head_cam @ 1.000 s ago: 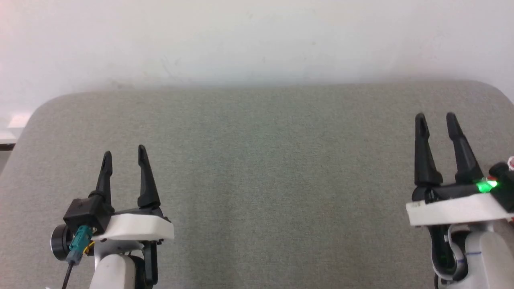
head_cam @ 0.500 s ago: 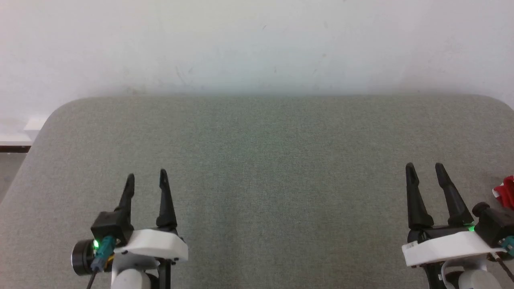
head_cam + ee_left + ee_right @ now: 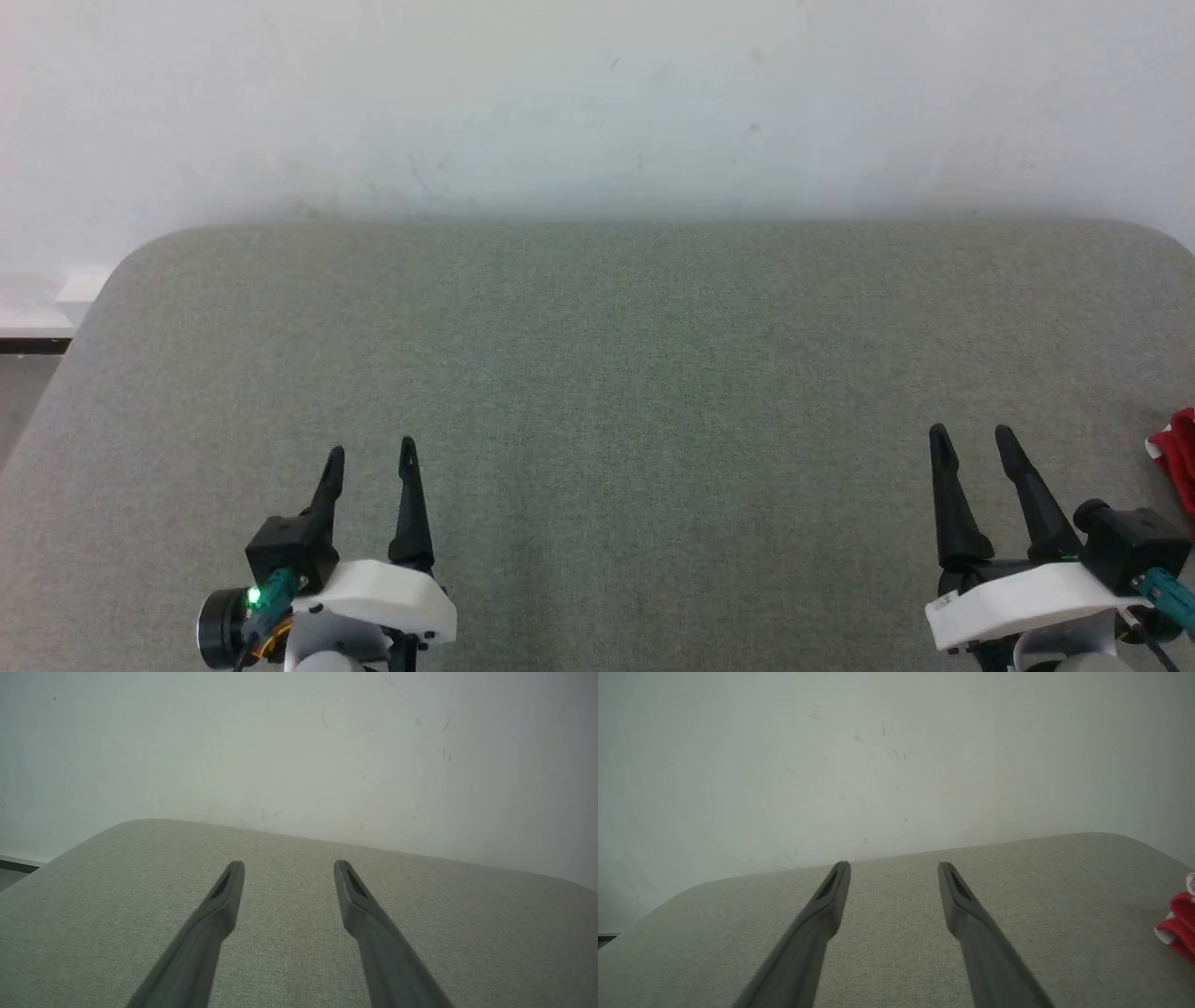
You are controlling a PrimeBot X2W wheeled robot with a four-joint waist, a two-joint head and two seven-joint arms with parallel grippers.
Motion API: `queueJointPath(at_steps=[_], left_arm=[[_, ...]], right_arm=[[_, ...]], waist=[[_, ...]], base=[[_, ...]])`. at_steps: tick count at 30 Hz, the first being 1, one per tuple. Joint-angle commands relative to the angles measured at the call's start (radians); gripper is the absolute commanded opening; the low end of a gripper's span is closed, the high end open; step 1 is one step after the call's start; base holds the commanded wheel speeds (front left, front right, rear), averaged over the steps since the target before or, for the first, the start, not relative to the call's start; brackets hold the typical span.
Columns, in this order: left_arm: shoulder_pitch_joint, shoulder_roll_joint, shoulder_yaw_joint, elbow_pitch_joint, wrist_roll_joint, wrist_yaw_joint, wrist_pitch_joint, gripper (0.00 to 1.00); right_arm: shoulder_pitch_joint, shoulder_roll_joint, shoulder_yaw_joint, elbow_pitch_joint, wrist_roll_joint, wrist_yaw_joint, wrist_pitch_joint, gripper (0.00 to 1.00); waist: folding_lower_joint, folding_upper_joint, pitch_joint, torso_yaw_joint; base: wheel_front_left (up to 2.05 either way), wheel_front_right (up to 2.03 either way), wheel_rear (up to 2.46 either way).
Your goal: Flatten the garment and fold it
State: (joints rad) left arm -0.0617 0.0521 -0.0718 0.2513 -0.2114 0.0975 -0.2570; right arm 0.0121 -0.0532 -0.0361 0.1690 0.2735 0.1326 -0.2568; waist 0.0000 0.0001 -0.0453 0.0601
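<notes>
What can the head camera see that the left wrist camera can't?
The head view adds the right gripper, open, and a bit of the red garment at the table's right edge. The left wrist view adds a close look at the slots near the tips of the left fingers. Both share the left gripper, open and holding nothing, the grey table and the white wall.
</notes>
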Motion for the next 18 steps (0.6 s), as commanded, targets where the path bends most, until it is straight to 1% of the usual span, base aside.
queueJointPath(at_steps=[1,12,13,18], left_arm=[[0.009,-0.002,-0.003,0.008,-0.007,-0.003,-0.005,1.0],[0.001,-0.002,-0.01,0.045,-0.032,0.001,-0.005,1.0],[0.0,0.0,-0.009,0.042,-0.029,0.0,0.0,0.0],[0.0,0.0,-0.008,0.042,-0.03,0.0,0.002,0.0]], right_arm=[[0.006,0.003,-0.001,0.003,-0.002,-0.002,-0.005,1.0],[0.002,0.003,-0.002,0.011,0.007,-0.002,-0.005,1.0],[0.0,0.0,0.0,0.009,0.002,0.0,0.0,0.0],[0.0,-0.001,0.003,0.008,0.001,0.0,0.002,0.0]], waist=[[0.0,-0.0001,0.0,-0.001],[0.0,-0.0001,0.001,-0.006],[0.0,-0.0001,0.001,-0.006],[0.0,-0.0001,0.002,-0.006]], base=[[0.0,0.0,0.0],[0.0,0.0,0.0],[0.0,0.0,0.0],[0.0,0.0,0.0]])
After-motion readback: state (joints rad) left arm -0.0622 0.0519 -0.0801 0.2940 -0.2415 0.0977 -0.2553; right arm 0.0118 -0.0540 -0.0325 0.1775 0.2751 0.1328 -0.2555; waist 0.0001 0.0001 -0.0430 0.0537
